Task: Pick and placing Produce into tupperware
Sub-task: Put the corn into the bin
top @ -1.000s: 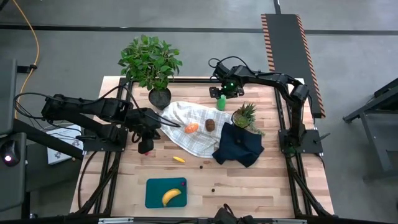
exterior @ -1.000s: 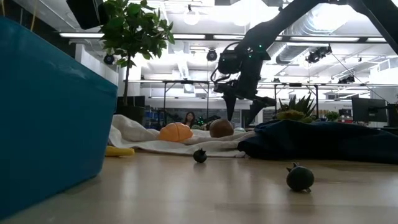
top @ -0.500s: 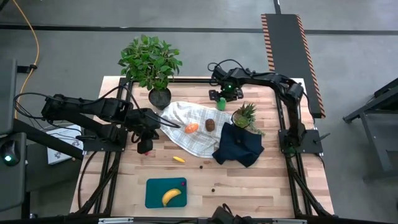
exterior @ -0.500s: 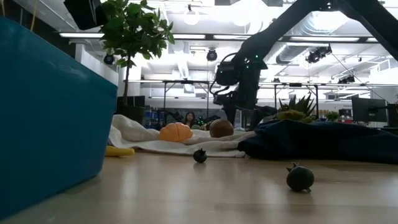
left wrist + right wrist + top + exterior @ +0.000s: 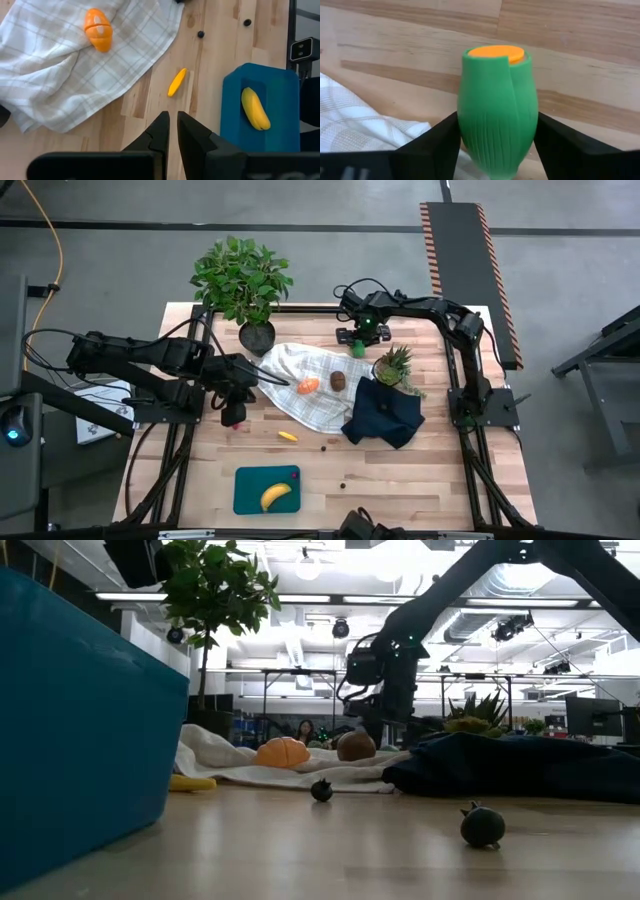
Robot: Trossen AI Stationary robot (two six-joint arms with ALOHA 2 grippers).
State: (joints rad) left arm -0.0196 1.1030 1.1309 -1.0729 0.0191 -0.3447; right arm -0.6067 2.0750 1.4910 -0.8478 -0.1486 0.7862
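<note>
Right hand (image 5: pixel 496 145) grasping the green pear-shaped piece (image 5: pixel 497 107) by its flanks — upright, ready for lifting toward the tupperware (image 5: pixel 250 486); left hand (image 5: pixel 172 131) clenched, empty — waiting over the bench (image 5: pixel 430 470).

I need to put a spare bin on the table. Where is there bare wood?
Bare wood lies right of the tupperware, below the navy cloth, apart from two dark bits. The middle is crowded with the checked cloth and produce.
</note>
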